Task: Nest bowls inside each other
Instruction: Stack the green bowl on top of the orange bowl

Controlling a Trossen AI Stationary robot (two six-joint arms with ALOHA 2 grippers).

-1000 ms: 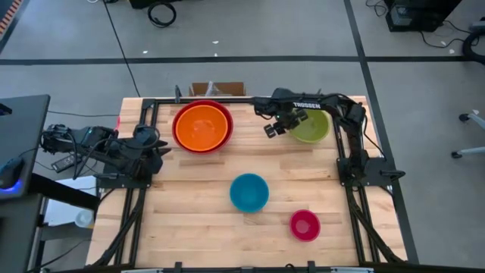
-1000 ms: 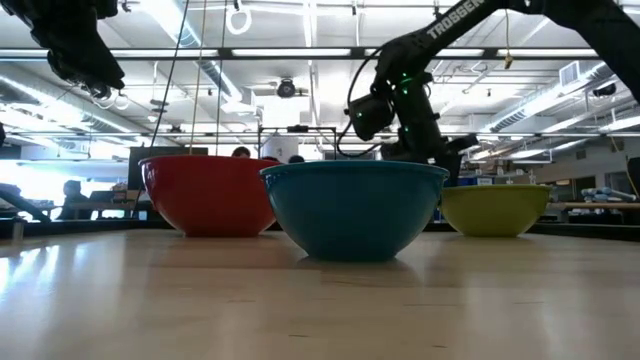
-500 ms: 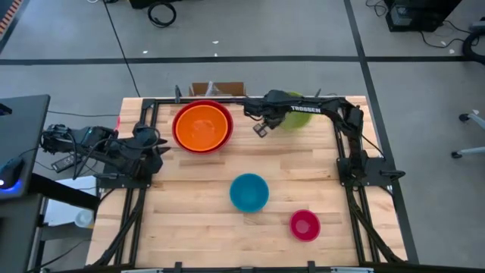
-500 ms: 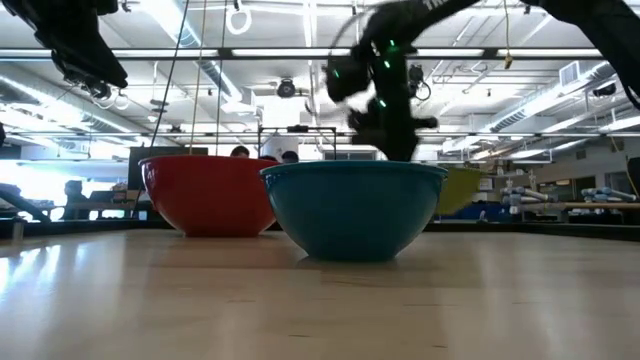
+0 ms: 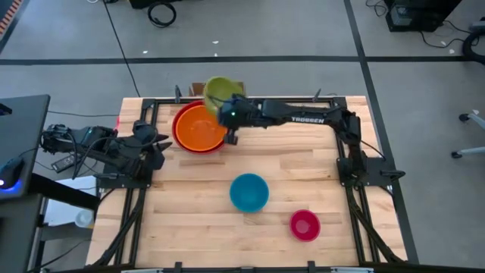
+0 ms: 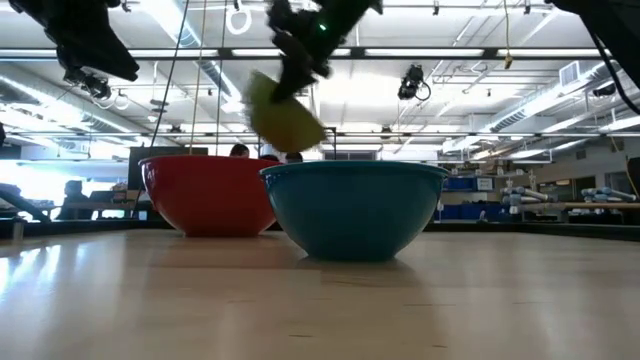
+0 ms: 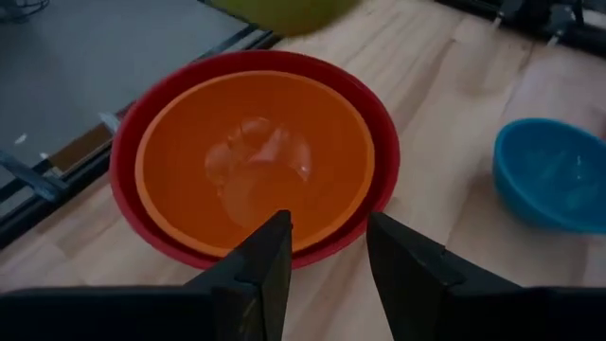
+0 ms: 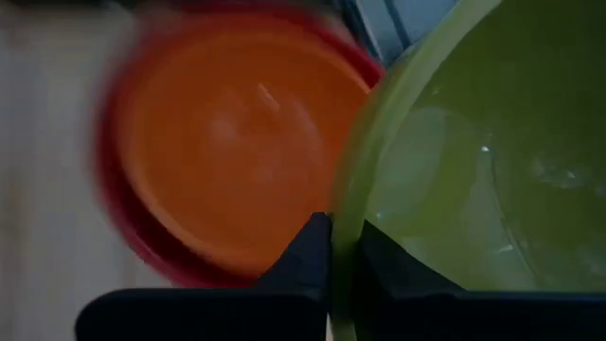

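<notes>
Swung across from the upper right, the right gripper point(image 5: 229, 115) pinches the lime green bowl's point(image 5: 218, 91) rim, lifted and tilted by the orange bowl point(image 5: 198, 126) nested in red point(image 7: 128, 137), upper centre; left gripper point(image 5: 155, 144) waits, jaws parted.

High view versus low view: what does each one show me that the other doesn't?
Only the high view shows the pink bowl and the orange bowl nested in the red bowl. Only the low view shows the lime green bowl lifted, tilted. Both show the blue bowl and the right gripper shut on the green rim.
</notes>
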